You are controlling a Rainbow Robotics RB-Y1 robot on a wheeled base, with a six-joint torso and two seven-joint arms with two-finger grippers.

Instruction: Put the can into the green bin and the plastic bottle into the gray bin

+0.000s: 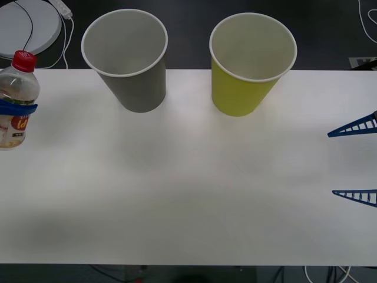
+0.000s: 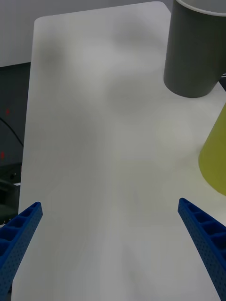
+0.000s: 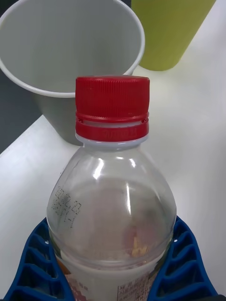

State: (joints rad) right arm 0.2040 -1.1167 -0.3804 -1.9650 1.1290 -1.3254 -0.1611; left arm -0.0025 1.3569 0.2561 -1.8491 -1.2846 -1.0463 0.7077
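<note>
Plastic bottle (image 3: 113,197) upright between left gripper (image 3: 113,263) jaws.

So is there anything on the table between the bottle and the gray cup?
No. In the front view, only bare white table separates the plastic bottle, gripped by the left claw, from the gray bin.

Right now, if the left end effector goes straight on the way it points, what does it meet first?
Probably the gray bin: it stands straight beyond the bottle held by the left end effector. Depth is unclear.
</note>
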